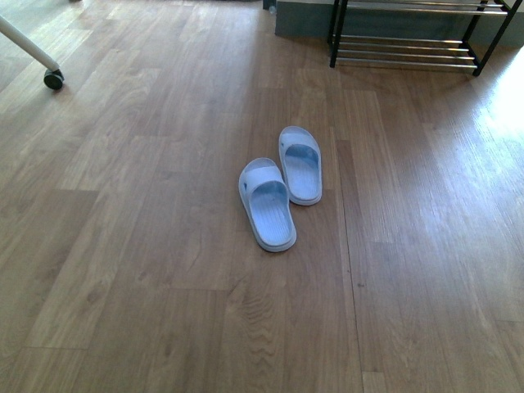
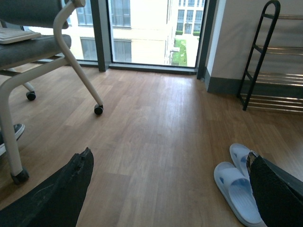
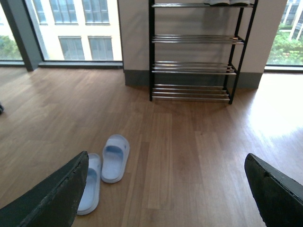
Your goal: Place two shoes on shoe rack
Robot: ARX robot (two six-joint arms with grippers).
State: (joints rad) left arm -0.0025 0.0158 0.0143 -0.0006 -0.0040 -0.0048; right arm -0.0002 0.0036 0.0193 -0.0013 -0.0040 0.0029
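the pale blue rubber slides (image 1: 268, 205) lie just beside each other on the wood-plank floor (image 1: 123, 246), toes pointing toward the shoe rack (image 1: 405, 49), which stands well apart from them by the wall. the left gripper (image 2: 168, 156) has its fingers spread wide and holds nothing. the right gripper (image 3: 165, 158) gapes the same way, empty. a wheeled chair (image 2: 47, 28) stands off to the left.
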